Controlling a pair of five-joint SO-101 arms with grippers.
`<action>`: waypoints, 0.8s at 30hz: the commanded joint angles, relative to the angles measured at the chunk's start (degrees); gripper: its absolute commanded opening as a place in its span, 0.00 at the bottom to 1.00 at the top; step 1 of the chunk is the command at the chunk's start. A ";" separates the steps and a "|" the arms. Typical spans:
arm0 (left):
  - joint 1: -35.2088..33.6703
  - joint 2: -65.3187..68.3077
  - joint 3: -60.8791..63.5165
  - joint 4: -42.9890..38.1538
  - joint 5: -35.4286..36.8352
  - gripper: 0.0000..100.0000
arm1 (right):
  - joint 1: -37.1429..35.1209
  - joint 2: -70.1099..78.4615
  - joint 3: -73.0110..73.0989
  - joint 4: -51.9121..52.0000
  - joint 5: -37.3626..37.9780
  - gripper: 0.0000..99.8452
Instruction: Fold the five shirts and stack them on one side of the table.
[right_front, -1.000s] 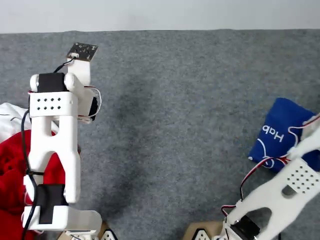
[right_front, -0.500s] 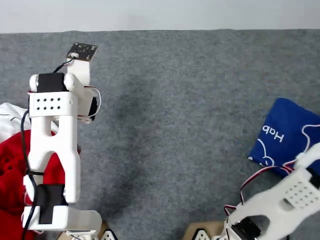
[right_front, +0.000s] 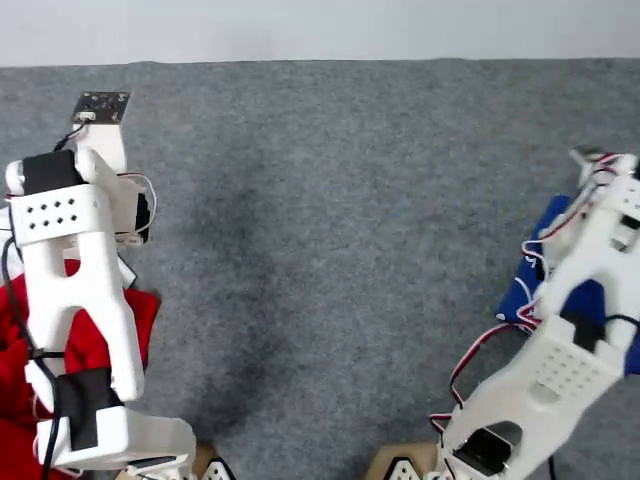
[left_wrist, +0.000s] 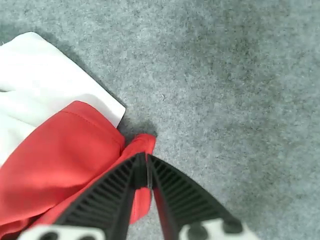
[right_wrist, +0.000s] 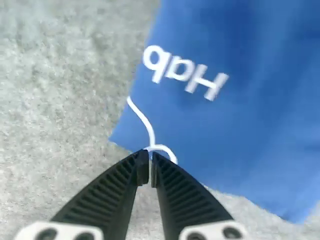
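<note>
A crumpled red fabric shirt (left_wrist: 65, 165) lies at the left edge of the grey, carpet-like tabletop (right_front: 340, 200), partly overlapping a white fabric shirt (left_wrist: 45, 85) that lies flat beside it. One small corner of the red cloth sticks out onto the bare grey surface. At the opposite, right edge, well apart from these two, lies a blue fabric shirt with white lettering and a thin white line drawing (right_wrist: 240, 115), its surface fairly smooth (only one edge and a corner can be made out).

The left pincer (left_wrist: 147, 161) is closed, its ribbed black jaws pressed together right over the protruding red corner; whether any cloth is caught between them I cannot tell. The right pincer (right_wrist: 150, 156) is likewise closed, its tips at the blue shirt's edge, just where the white line curls. In the high view each white arm stretches over its own side's shirts.
</note>
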 joint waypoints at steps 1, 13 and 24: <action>-0.44 -2.64 -0.22 1.32 0.35 0.01 | -1.71 4.09 0.00 -1.98 0.18 0.01; -0.44 -2.64 -0.22 1.32 0.35 0.01 | -1.63 7.34 -10.02 2.42 0.26 0.01; -1.32 -5.80 1.10 1.49 0.00 0.01 | 1.10 -9.45 -9.05 2.59 0.44 0.01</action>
